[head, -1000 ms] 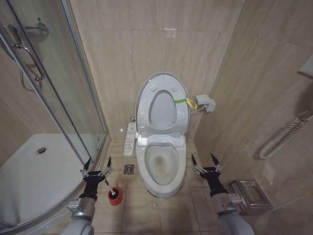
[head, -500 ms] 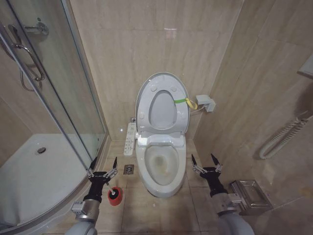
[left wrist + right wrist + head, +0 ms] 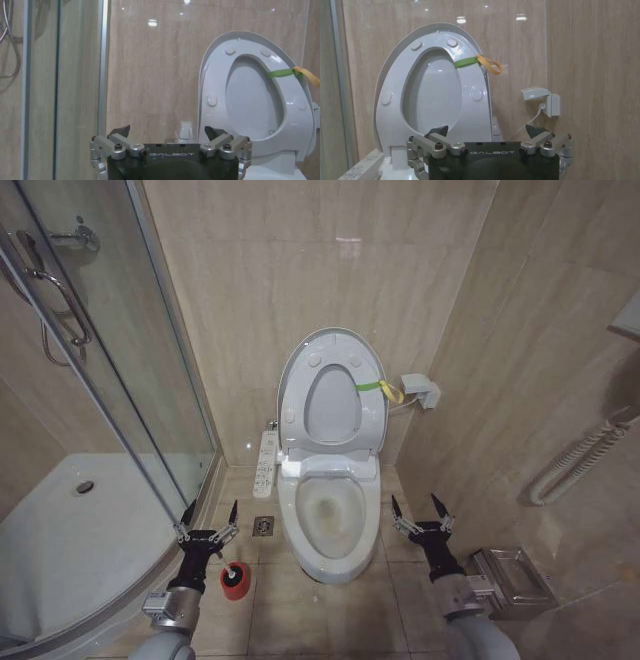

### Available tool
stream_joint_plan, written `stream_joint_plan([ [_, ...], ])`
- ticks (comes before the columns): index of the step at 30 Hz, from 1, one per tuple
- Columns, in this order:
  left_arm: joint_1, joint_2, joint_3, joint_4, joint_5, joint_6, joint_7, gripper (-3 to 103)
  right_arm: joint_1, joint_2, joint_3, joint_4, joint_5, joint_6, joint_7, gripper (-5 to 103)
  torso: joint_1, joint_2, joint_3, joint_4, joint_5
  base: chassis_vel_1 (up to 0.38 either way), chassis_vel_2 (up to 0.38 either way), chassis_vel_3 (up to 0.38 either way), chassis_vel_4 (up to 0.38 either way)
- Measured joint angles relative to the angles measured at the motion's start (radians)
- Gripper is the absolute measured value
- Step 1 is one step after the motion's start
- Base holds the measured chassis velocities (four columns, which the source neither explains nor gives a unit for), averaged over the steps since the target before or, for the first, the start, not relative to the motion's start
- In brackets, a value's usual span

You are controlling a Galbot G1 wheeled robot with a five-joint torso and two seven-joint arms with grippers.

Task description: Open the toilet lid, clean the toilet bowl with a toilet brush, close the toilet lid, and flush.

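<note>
Nearest, the left gripper (image 3: 207, 523) hangs low to the left of the toilet bowl (image 3: 331, 525), its fingers (image 3: 232, 515) spread apart with nothing between them, directly above the toilet brush (image 3: 233, 577). The brush shows as a dark head seated in a small round red holder (image 3: 236, 587) that stands on the tiled floor (image 3: 300, 610) just left of the bowl's front. The right gripper (image 3: 421, 513) hangs at a like height to the right of the bowl, fingers likewise spread and empty, with a silvery metal rectangular box (image 3: 513, 580) on the floor beside its arm.

The bowl is a glossy white elongated oval, open, with yellowish staining around its inner basin. A narrow white button panel (image 3: 266, 462) lies along the bowl's left rear side, and a small square floor drain (image 3: 263, 526) sits between the left gripper and the bowl.

Behind the bowl, the toilet lid (image 3: 333, 390) stands upright against the beige wall with the seat ring raised in front of it; a yellow-green strap (image 3: 378, 388) crosses its right edge. A white wall box (image 3: 421, 390) is fixed just right of the lid. A curved glass shower enclosure (image 3: 100, 380) stands well left of the bowl.

Compared with half a second ago, the left gripper is almost unchanged; from one second ago it has shifted towards the bowl, to above the brush. The right gripper is unmoved.
</note>
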Motion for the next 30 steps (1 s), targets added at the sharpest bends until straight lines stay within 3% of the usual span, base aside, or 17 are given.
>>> stream_joint_plan([
  [30, 0.0, 0.0, 0.0, 0.0, -0.001, 0.0, 0.0, 100, 0.0, 0.0, 0.0, 0.0, 0.0, 0.0, 0.0, 100, 0.0, 0.0, 0.0, 0.0, 0.0, 0.0, 0.0, 0.0, 0.0],
])
